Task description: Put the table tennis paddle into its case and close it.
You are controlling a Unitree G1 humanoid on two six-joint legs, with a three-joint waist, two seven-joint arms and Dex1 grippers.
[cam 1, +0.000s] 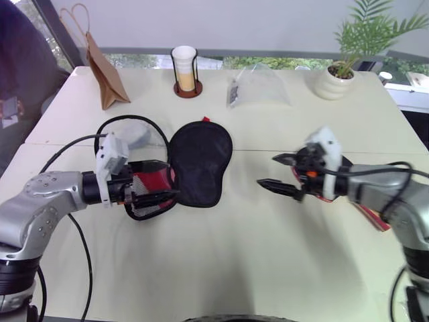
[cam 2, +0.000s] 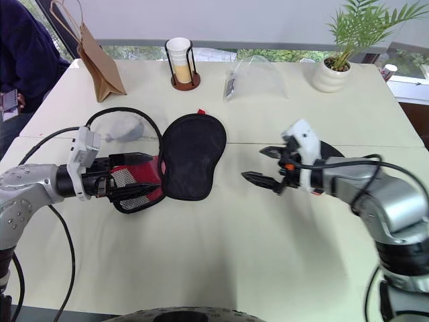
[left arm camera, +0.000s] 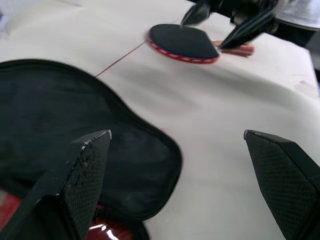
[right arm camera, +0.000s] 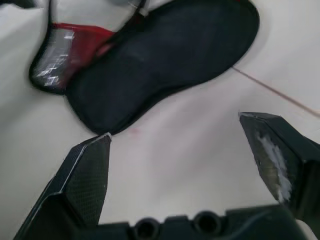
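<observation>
From the head camera, a pale table (cam 2: pixel 221 241) holds the case (cam 2: pixel 191 161), a soft black paddle-shaped pouch lying unzipped and folded open flat near the middle, its black inner lining facing up and nothing resting on that lining. Its other half, with a red panel and mesh pocket, lies beside it on the robot's left, where the left gripper (cam 2: pixel 137 184) reaches over it with its two black fingers spread wide and nothing between them. On the right, the right gripper (cam 2: pixel 261 166) hovers above bare table, pointing toward the case, fingers also wide apart and empty. Behind that arm, partly hidden by it, the table tennis paddle (cam 1: pixel 372 216) lies flat on the table, well apart from the case, with its red edge showing. At the far edge stand a brown paper bag (cam 2: pixel 97 64), a cup (cam 2: pixel 179 57) in a dark wire holder on a round base, a clear plastic bag (cam 2: pixel 258 79) and a potted plant (cam 2: pixel 332 67); what the bags or the cup hold cannot be told. From the left wrist camera, the open fingers frame the black lining of the case, and farther off the paddle lies black face up with its light handle, the right gripper's finger tips just above it. From the right wrist camera, the spread fingers frame the open case, black lining and red mesh half side by side
</observation>
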